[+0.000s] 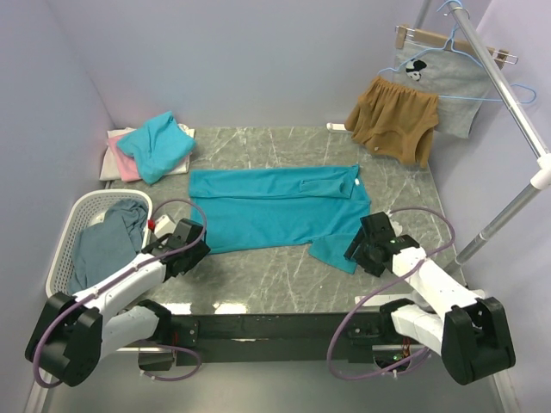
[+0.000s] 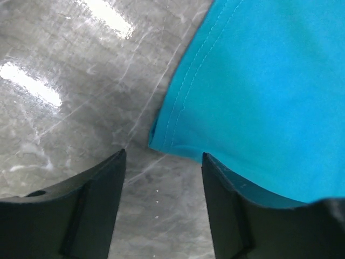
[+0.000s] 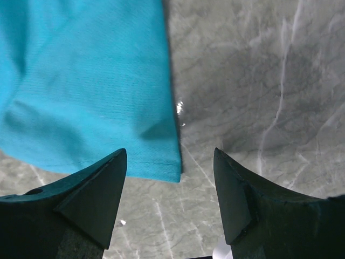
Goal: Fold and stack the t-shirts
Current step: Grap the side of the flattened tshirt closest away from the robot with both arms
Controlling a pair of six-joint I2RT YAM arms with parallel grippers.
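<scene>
Plainly, the left jaws, wide and empty, straddle the near-left corner of the spread teal t-shirt; closing too high could catch nothing. The right jaws, equally wide, frame its near-right corner, which may slip on the glossy grey marble tabletop. Lavender walls enclose it.

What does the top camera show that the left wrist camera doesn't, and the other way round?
Only the top view: the white plastic laundry basket holding a slate-blue garment, the teal-and-pink pile of shirts, the tan-brown shorts and the right arm. Only the left wrist view: the double-stitched hem at the corner of the teal cotton t-shirt, lying just ahead of the open left jaws. Both: that t-shirt, spread on the grey marble table.
</scene>
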